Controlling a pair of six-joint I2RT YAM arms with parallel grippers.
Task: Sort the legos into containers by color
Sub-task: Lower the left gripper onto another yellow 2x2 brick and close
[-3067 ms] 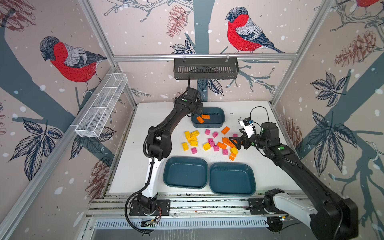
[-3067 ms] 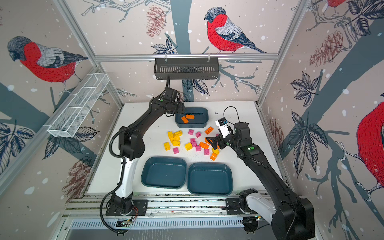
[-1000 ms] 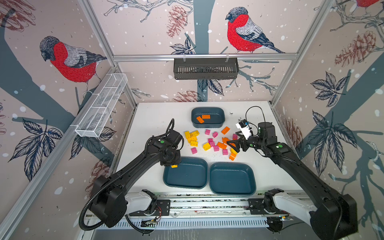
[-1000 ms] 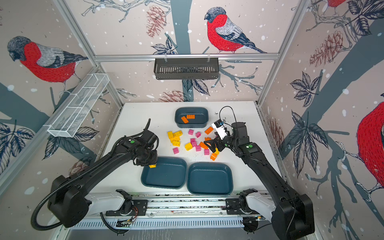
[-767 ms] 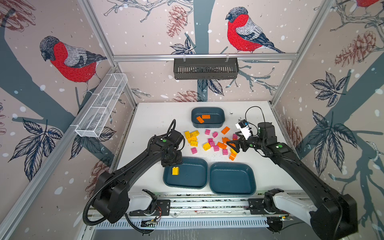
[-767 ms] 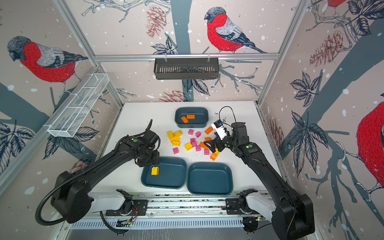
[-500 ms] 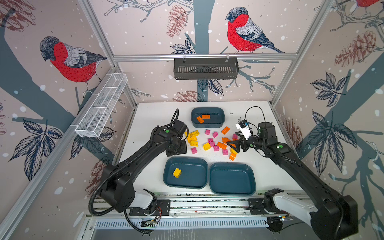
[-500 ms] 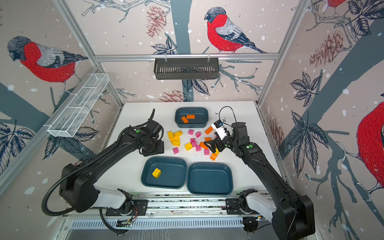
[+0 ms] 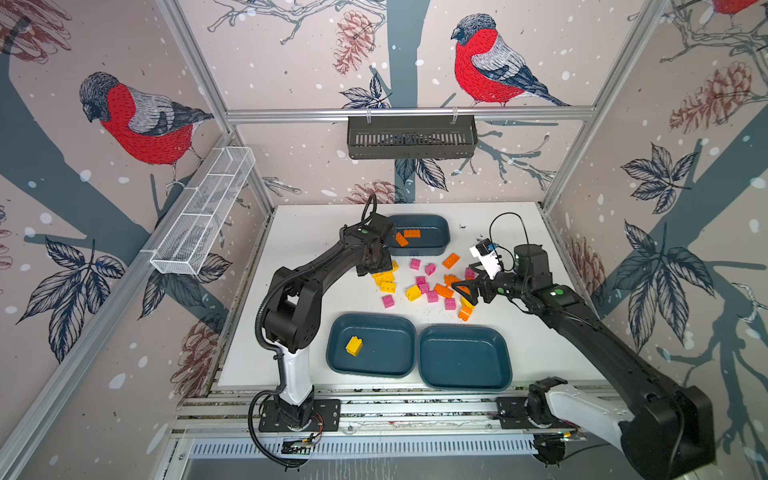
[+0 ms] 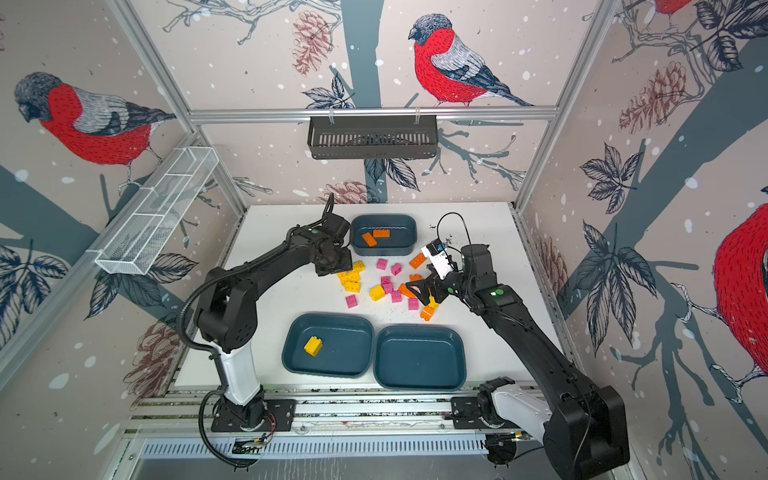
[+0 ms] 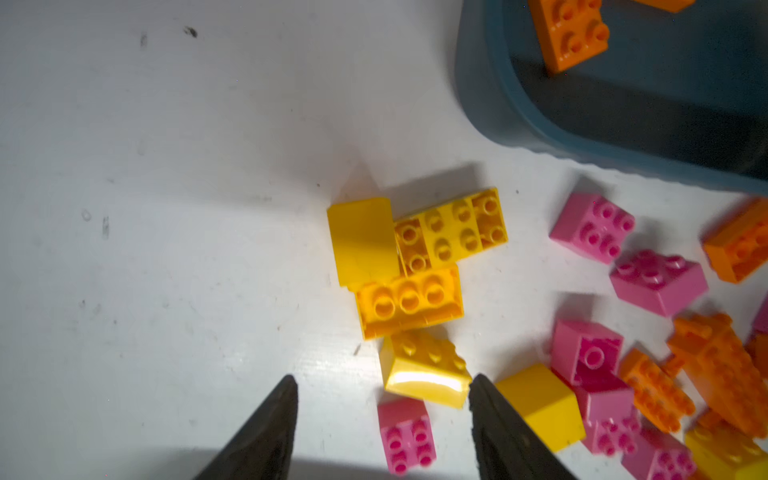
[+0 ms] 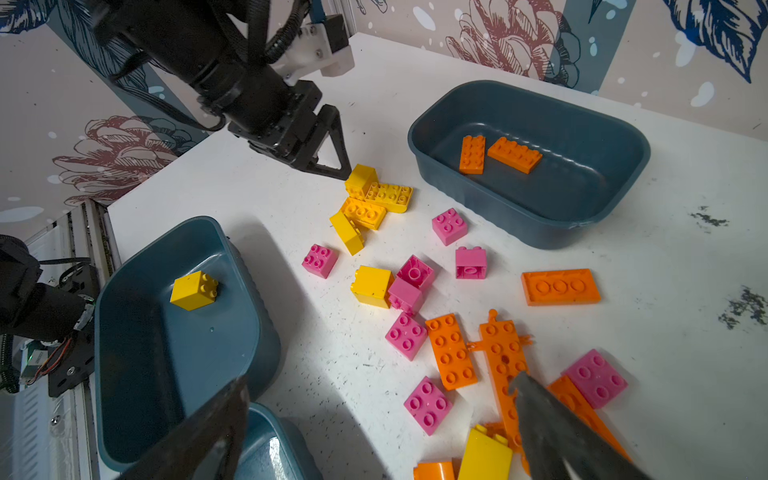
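Left hand (image 9: 373, 266): jaws parted, nothing held, low over the worktop (image 9: 307, 249) at the yellow cluster (image 11: 415, 266).

Nearest piece is a tilted yellow brick (image 11: 424, 372), just ahead of the tips and hard by one finger (image 11: 494, 419) (contact unclear). Its long side runs roughly along the line between the tips. My guess is that a small sideways shift would straddle it.

Right hand (image 9: 464, 296): wide open, empty, over the orange bricks (image 12: 453, 353) and well apart from the yellow cluster. Left is nearer.

Tub (image 9: 390, 353) holds one yellow brick.
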